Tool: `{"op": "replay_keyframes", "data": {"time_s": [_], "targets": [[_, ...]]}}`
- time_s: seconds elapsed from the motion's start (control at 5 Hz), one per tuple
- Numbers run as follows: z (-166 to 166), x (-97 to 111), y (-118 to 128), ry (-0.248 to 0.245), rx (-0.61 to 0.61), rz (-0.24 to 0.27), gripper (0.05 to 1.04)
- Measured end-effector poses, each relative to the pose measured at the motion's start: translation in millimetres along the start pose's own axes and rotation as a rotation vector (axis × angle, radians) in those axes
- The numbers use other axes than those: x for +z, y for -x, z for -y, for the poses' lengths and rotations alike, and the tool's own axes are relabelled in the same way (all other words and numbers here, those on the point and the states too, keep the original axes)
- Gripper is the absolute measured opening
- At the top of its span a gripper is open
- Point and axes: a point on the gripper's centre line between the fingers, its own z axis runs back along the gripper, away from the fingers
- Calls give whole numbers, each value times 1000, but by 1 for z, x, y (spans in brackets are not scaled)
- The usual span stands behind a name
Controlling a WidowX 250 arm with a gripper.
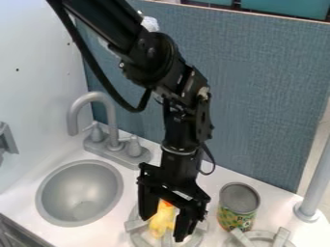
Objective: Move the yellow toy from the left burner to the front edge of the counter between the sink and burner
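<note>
Down at the near edge, a grey burner (134, 226) sits under the gripper (163, 228), which hangs low over it with its two fingers apart, one on each side of a yellow toy (162, 221) with an orange top. The toy is at that burner, between the fingers; whether either one touches it, I cannot tell. A second burner (281, 236) lies to the right, with an upright can (238, 207) just behind it, near the gripper. To the left is a round grey sink (84, 193) set into the white counter (222, 174). Farther back, beyond the sink, stands a grey faucet (111, 116) with a curved spout and two handles, and a grey post (317, 178) rises at the right. Behind them is a blue-grey panel (264, 87), with teal bins (283, 7) beyond its top edge.
</note>
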Motion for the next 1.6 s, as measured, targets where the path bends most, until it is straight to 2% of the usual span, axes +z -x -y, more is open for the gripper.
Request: {"op": "replay_keyframes", "data": {"time_s": [0.2, 0.4, 0.6, 0.8, 1.0, 1.4, 1.6], "targets": [[-1, -7, 1, -2, 1, -21, 1003], [-13, -10, -23, -36, 60, 84, 1003], [-32, -9, -41, -73, 201, 218, 1002], [-48, -15, -51, -91, 274, 272, 1002], [-62, -31, -54, -92, 323, 230, 1002], [-64, -67, -67, -78, 294, 148, 1003], [-59, -82, -73, -53, 248, 108, 1002]]}}
